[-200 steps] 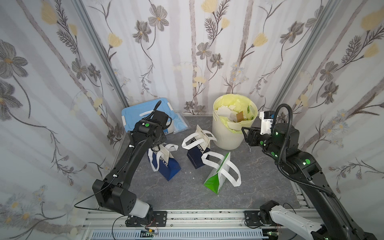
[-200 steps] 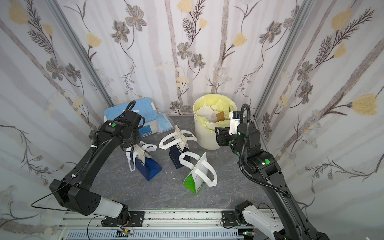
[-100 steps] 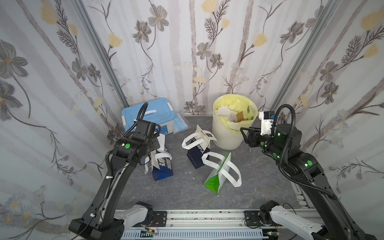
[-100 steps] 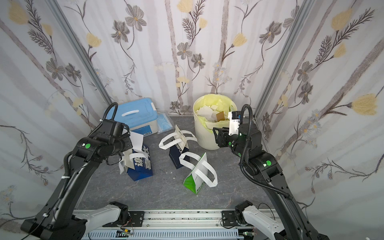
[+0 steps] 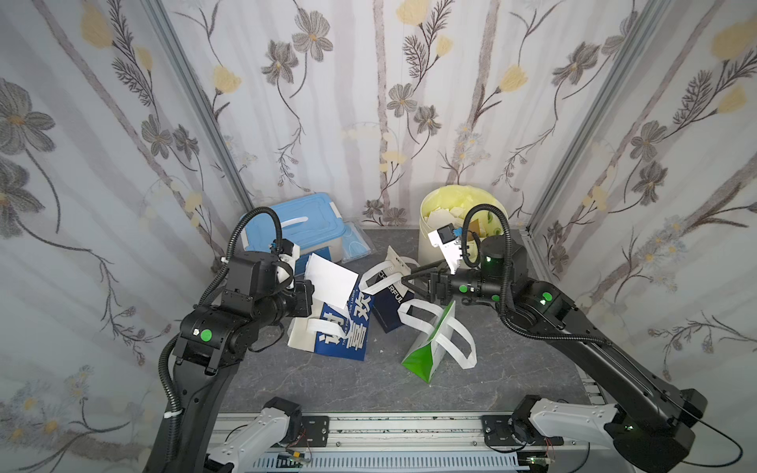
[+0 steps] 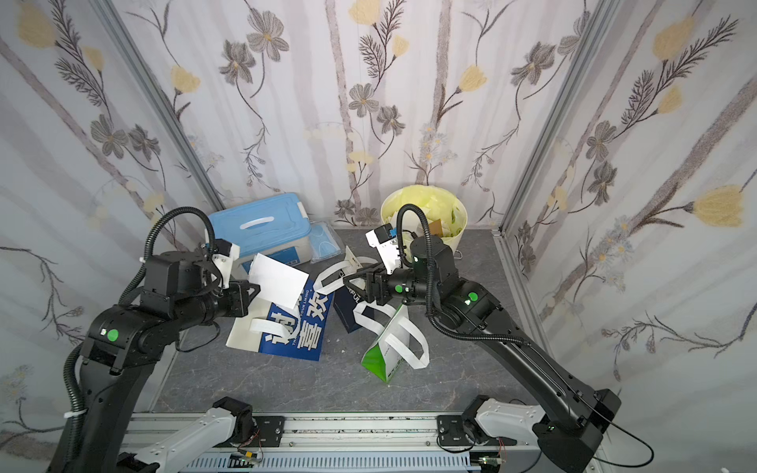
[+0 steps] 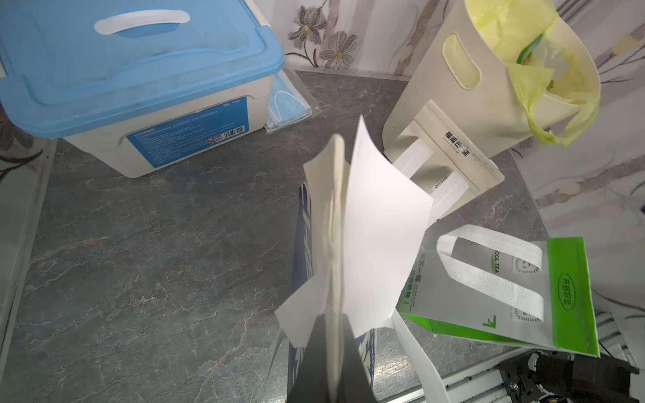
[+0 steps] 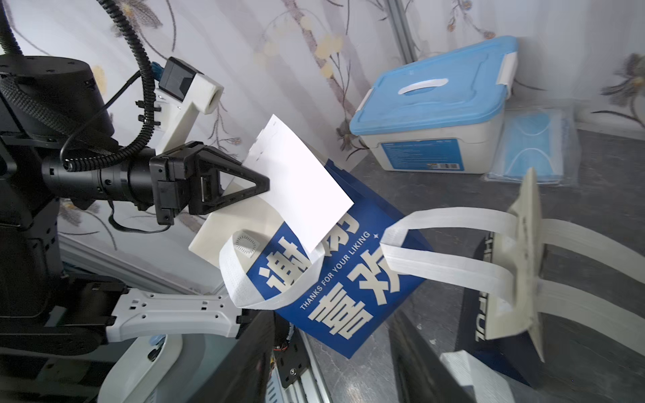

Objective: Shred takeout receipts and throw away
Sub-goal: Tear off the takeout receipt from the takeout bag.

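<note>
A white takeout receipt point(image 5: 334, 280) point(image 6: 278, 280) point(image 8: 300, 188) lies against the cream top of a blue bag point(image 5: 348, 331) point(image 6: 303, 331) point(image 8: 335, 289) with white lettering. My left gripper point(image 5: 309, 295) point(image 6: 252, 293) point(image 7: 333, 321) point(image 8: 260, 185) is shut on that top edge and the receipt point(image 7: 380, 223) together. The bag hangs tilted, lifted off the table. My right gripper point(image 5: 411, 286) point(image 6: 354, 288) point(image 8: 333, 314) is open, pointing at the bag from the right, a short way off it.
A navy bag point(image 5: 389, 307) point(image 6: 348, 311) stands under the right gripper. A green bag point(image 5: 430, 352) point(image 7: 523, 289) lies in front of it. The cream bin point(image 5: 434, 241) point(image 7: 453, 87) with a yellow liner stands at the back. A blue-lidded box point(image 5: 295, 221) point(image 8: 432, 97) and a mask pack point(image 5: 356, 243) are back left.
My left gripper closed on the blue bag's top and receipt and lifted them, tilting the bag. My right gripper swung from beside the bin leftward over the navy bag.
</note>
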Motion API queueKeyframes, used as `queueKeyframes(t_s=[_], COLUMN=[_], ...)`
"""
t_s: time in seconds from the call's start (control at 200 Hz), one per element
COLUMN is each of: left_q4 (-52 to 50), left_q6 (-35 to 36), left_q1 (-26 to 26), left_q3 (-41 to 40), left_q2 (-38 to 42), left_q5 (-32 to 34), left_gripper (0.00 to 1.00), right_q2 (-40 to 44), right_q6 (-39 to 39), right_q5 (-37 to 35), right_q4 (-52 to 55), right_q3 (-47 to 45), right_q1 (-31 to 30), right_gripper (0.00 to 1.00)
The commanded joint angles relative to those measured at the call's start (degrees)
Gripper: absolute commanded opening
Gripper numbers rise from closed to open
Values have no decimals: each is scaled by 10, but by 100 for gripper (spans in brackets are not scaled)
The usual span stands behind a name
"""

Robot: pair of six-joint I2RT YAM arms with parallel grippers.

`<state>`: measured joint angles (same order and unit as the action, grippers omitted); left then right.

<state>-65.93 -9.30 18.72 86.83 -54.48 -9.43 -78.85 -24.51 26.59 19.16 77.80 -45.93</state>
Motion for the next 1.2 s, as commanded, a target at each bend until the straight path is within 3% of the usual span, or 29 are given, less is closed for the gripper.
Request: queueKeyframes(t_s=[0.0,0.28,0.505,0.954,1.194], left_q4=[-28,-18,-17,-3,1], left_q6=[76,150,159,166,188], left_q1=[0,0,0,0,0], left_q3=[11,-7,-11,-43,-79], left_q2=[6,37,33,37,50], left_q5=[-30,-62,-82,-78,-79], left_gripper=[0,0,0,0,0], right_q2=[-32,-144,-193,-212,-228], right_q6=[-25,1,22,14,3], right_q5=[57,99,139,193,153], right_q4=[-77,-86,-65,-73,-72], right_q3=[10,52,84,83,96], right_q1=[-21,-45,-55,-77,-81], right_gripper=[61,70,66,39,6])
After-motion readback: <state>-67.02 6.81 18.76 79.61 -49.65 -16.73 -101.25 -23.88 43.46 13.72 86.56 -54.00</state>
